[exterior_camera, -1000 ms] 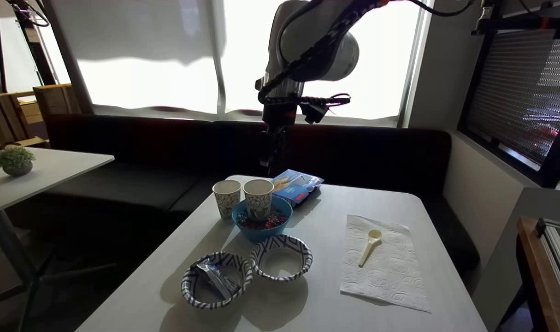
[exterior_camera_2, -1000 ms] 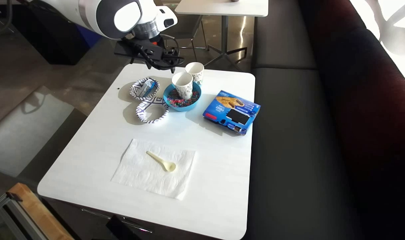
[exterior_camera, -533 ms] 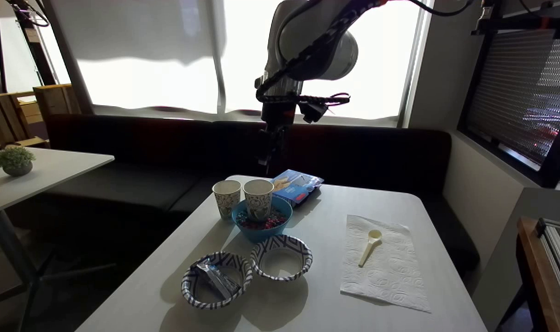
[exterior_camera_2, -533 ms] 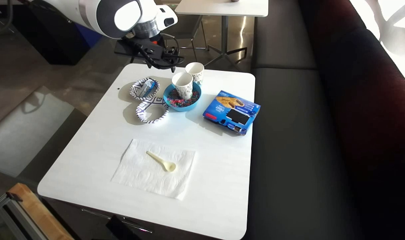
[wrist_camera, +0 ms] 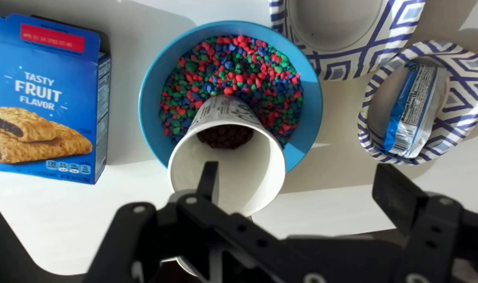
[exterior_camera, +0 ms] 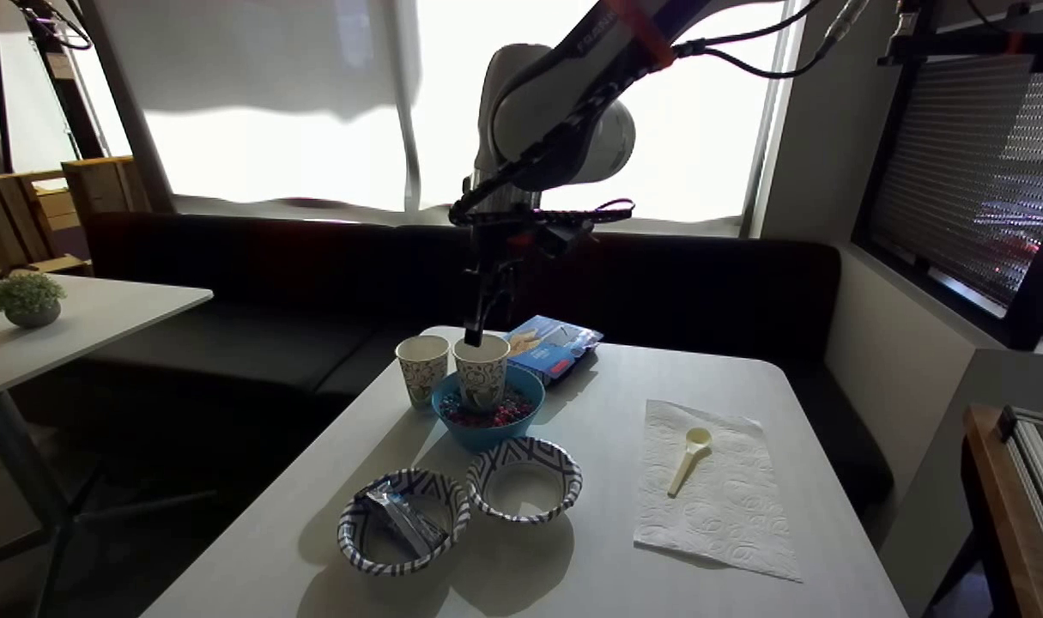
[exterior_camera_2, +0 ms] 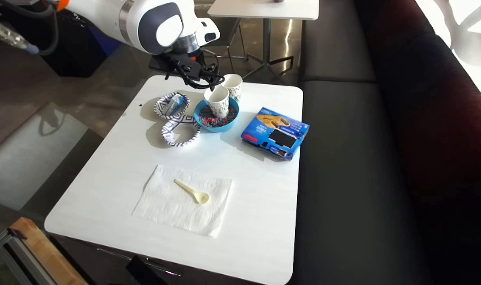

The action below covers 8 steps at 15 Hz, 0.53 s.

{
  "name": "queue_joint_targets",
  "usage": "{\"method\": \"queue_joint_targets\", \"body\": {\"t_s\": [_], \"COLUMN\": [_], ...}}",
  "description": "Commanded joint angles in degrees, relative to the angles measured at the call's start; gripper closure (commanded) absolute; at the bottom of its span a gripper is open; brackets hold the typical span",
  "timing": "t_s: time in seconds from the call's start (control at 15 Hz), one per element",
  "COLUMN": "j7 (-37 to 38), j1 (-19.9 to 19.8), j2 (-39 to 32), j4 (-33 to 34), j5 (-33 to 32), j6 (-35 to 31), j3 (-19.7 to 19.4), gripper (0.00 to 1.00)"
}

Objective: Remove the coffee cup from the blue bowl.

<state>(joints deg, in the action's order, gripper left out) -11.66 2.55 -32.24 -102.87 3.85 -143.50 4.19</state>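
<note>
The coffee cup (exterior_camera: 482,386) stands in the blue bowl (exterior_camera: 488,436), on red, green and blue bits. Both also show in an exterior view, the cup (exterior_camera_2: 219,107) in the bowl (exterior_camera_2: 221,128). In the wrist view the cup (wrist_camera: 248,169) leans toward the camera over the bowl's rim (wrist_camera: 154,110), with brown contents inside. My gripper (wrist_camera: 297,169) is open and empty. One finger overlaps the cup's mouth; I cannot tell if it is above or inside it. The other finger is off to the side, beyond the cup.
A similar cup (exterior_camera: 422,373) stands beside the bowl. A blue box (exterior_camera_2: 275,132) lies on the bowl's other side. Two patterned paper bowls sit close by, one bare (exterior_camera_2: 166,132) and one (exterior_camera_2: 157,107) holding a packet (wrist_camera: 414,110). A scoop (exterior_camera: 686,463) lies on a paper towel (exterior_camera: 744,524).
My gripper has come down and over toward the cup, moving left in an exterior view and right in an exterior view. The cup, bowl and other objects have not moved.
</note>
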Motion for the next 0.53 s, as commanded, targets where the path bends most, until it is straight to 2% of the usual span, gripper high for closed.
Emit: {"method": "queue_joint_targets", "body": {"t_s": [0.0,0.07,0.13,0.2,0.33,0.47], "j7": [1.72,1.99,2.19,2.19,2.63,3.41], "j1": [0.62,0.84,1.18,1.26,1.92,2.81], "j2": [-5.4,-6.24,-7.12,-7.87,-9.35,-10.56], "j4": [6.06,6.96,7.76,8.53,9.93,11.22], "j5": [-1.83,-2.22,-2.83,-3.0,-4.02,-5.5], "j6": [2.26,2.58,2.64,2.78,2.58,2.76], "j3": [0.16,-0.01,-0.22,-0.12,-0.54,-1.15], "gripper": [0.0,0.0,0.24,0.28,0.44,0.48]}}
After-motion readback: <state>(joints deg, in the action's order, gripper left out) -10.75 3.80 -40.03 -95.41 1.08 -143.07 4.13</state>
